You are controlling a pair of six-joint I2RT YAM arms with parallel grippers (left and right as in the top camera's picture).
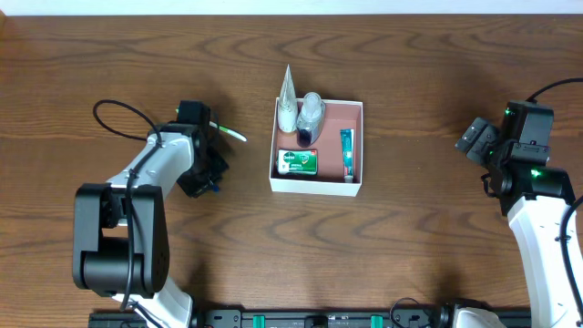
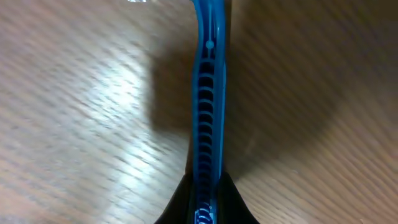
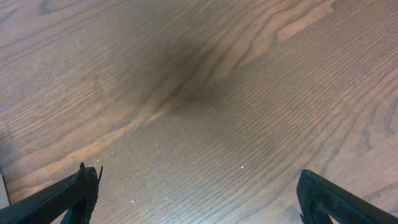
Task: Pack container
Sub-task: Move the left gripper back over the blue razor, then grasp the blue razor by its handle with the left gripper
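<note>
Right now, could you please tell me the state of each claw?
Left claw: shut on a blue ribbed handle.
Right claw: open, holding nothing.

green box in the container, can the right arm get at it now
Probably yes: the right gripper is open and empty, nothing stands between it and the container, and the green box lies uncovered.

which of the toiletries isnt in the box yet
The blue-handled item, pinched in the left tool, and the green-and-white toothbrush, both left of the container. The white tube, clear bottle, green box and teal tube all sit inside it.
</note>
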